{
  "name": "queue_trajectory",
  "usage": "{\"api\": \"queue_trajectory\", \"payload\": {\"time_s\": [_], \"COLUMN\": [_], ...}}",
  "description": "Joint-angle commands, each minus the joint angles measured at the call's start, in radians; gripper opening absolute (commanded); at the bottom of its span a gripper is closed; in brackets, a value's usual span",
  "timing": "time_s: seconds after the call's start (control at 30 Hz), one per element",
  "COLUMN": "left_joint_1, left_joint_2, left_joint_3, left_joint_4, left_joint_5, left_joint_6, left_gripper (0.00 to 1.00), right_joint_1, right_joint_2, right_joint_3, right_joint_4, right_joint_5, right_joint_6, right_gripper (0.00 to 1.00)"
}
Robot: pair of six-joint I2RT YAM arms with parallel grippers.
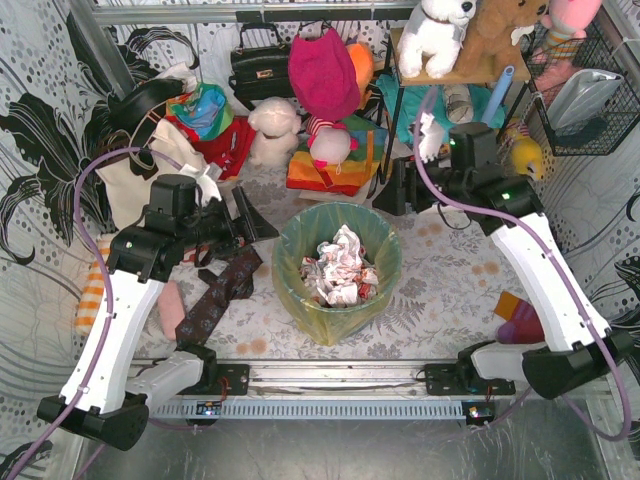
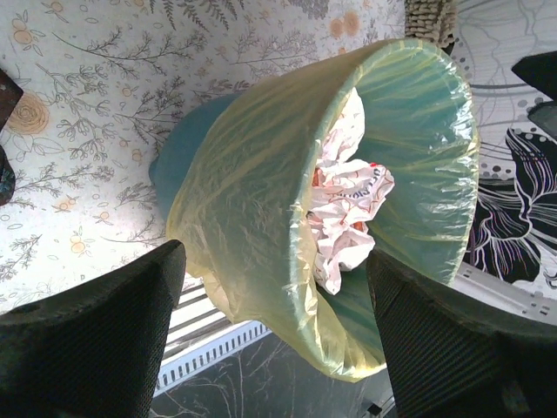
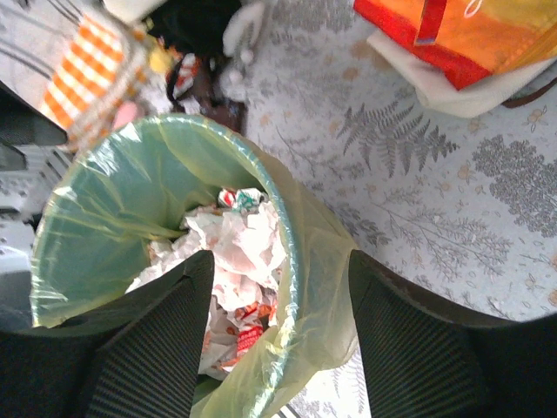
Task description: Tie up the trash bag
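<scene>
The left gripper [image 2: 274,261] had its two black fingers [image 2: 96,340] wide apart, and it held nothing. Past them was the bag [image 2: 244,200]. Its yellow top was folded down over the rim of a teal bucket [image 2: 178,157]. The right gripper [image 3: 280,261] had its fingers apart too, both outside the bag's edge. Whether they touched it could not be told. Crumpled white-and-red paper [image 1: 340,265] lay inside the bag. The bucket stood in the middle of the table [image 1: 440,290], between the two arms. The bag was not tied.
</scene>
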Motion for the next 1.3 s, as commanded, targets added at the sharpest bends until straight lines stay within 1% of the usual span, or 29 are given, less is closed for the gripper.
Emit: {"api": "queue_trajectory", "payload": {"time_s": [0.0, 0.17, 0.3, 0.57, 0.7, 0.77, 0.9, 1.0, 1.27], "left_joint_1": [-0.004, -0.004, -0.004, -0.003, -0.004, -0.004, -0.004, -0.004, -0.004], "left_joint_2": [-0.007, -0.004, -0.001, 0.008, 0.008, 0.007, 0.005, 0.007, 0.006], "left_joint_3": [-0.020, -0.059, -0.072, -0.075, -0.077, -0.082, -0.083, -0.075, -0.069], "left_joint_4": [0.037, 0.072, 0.090, 0.096, 0.095, 0.095, 0.096, 0.089, 0.086], "left_joint_5": [0.049, 0.056, 0.076, 0.088, 0.075, 0.074, 0.073, 0.070, 0.065], "left_joint_6": [0.037, 0.037, 0.047, 0.059, 0.063, 0.064, 0.063, 0.060, 0.060], "left_gripper": [0.93, 0.93, 0.93, 0.93, 0.93, 0.93, 0.93, 0.93, 0.92], "right_joint_1": [0.054, 0.083, 0.098, 0.134, 0.154, 0.164, 0.187, 0.198, 0.201], "right_joint_2": [0.072, 0.145, 0.205, 0.324, 0.386, 0.413, 0.464, 0.468, 0.451], "right_joint_3": [0.104, 0.180, 0.240, 0.353, 0.411, 0.438, 0.480, 0.486, 0.474], "right_joint_4": [-0.149, -0.227, -0.287, -0.341, -0.373, -0.385, -0.417, -0.424, -0.411], "right_joint_5": [0.057, 0.090, 0.090, 0.093, 0.100, 0.101, 0.116, 0.134, 0.197], "right_joint_6": [-0.078, -0.109, -0.141, -0.181, -0.199, -0.204, -0.217, -0.216, -0.192], "right_gripper": [0.61, 0.58, 0.58, 0.54, 0.48, 0.42, 0.35, 0.34, 0.24]}}
